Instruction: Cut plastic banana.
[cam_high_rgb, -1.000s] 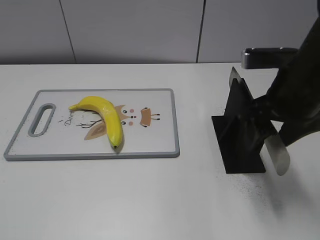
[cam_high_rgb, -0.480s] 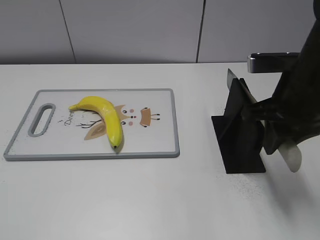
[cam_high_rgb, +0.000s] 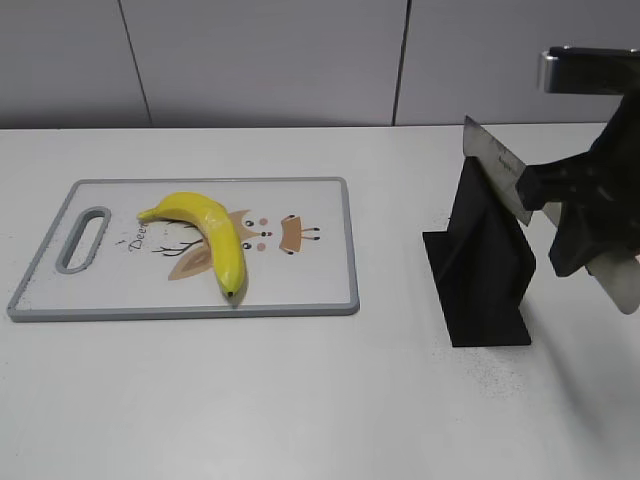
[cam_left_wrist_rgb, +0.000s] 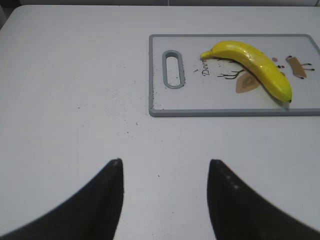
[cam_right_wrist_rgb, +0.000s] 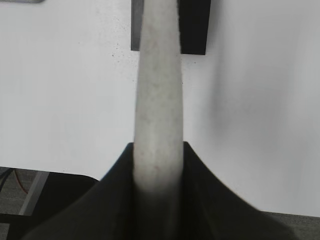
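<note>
The yellow plastic banana (cam_high_rgb: 208, 236) lies whole on the grey-rimmed cutting board (cam_high_rgb: 320, 290), its dark tip toward the front; it also shows in the left wrist view (cam_left_wrist_rgb: 252, 65). My right gripper (cam_high_rgb: 572, 215) is shut on the pale handle of a knife (cam_high_rgb: 497, 167), far right of the banana. The blade slants up to the left above the black knife stand (cam_high_rgb: 487, 270). In the right wrist view the handle (cam_right_wrist_rgb: 157, 95) runs between the fingers of my right gripper (cam_right_wrist_rgb: 157, 146). My left gripper (cam_left_wrist_rgb: 166, 165) is open and empty over bare table, in front of the board's handle end.
The cutting board (cam_left_wrist_rgb: 160, 107) has a slot handle (cam_left_wrist_rgb: 172, 68) at its left end and a deer print under the banana. The knife stand (cam_right_wrist_rgb: 194, 25) stands between the board and my right arm. A grey panelled wall runs behind the white table.
My right gripper has risen and moved right with the knife. The blade has come up out of the stand. The banana and board have not moved.
</note>
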